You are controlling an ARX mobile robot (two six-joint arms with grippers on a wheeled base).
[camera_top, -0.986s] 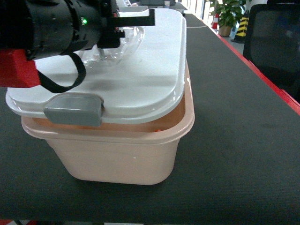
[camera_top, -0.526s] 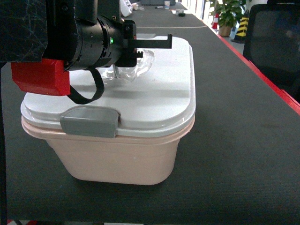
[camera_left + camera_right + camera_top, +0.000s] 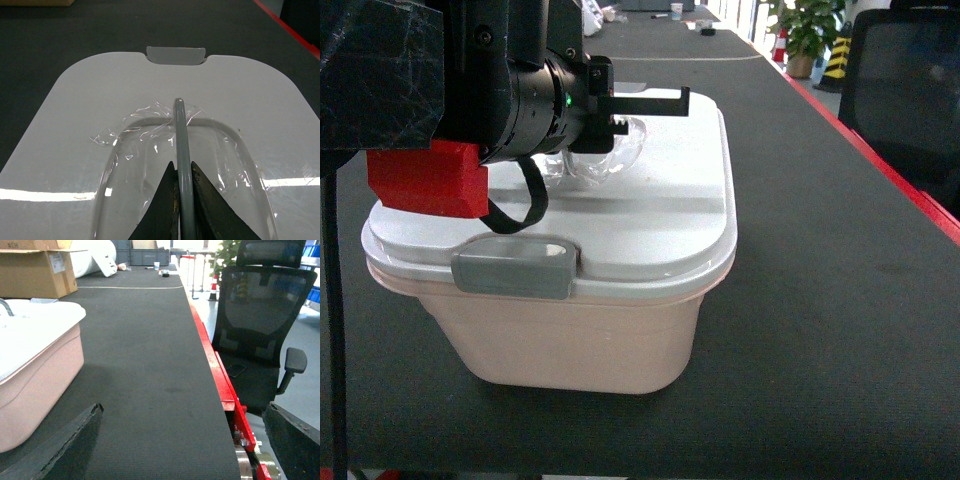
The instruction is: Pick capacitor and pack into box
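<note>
Box (image 3: pixel 580 340): set on the black table (image 3: pixel 820 300), white lid (image 3: pixel 660 210) seated level on the rim, grey latch (image 3: pixel 513 267) facing forward. Left tool (image 3: pixel 181 172): pinched on the grey arched handle (image 3: pixel 179 130), presumably for steering the lid. Right tool: spread, idle, beside the box. Capacitor: not visible.

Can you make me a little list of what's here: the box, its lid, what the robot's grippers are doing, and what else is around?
box: pale pink tub on the dark table
lid: white, sitting flat on the tub
latch: grey, at the front edge
handle: grey, standing up from the lid
left gripper: shut on the handle
right gripper: open, holding nothing
nearby: black chair, cardboard carton
</note>
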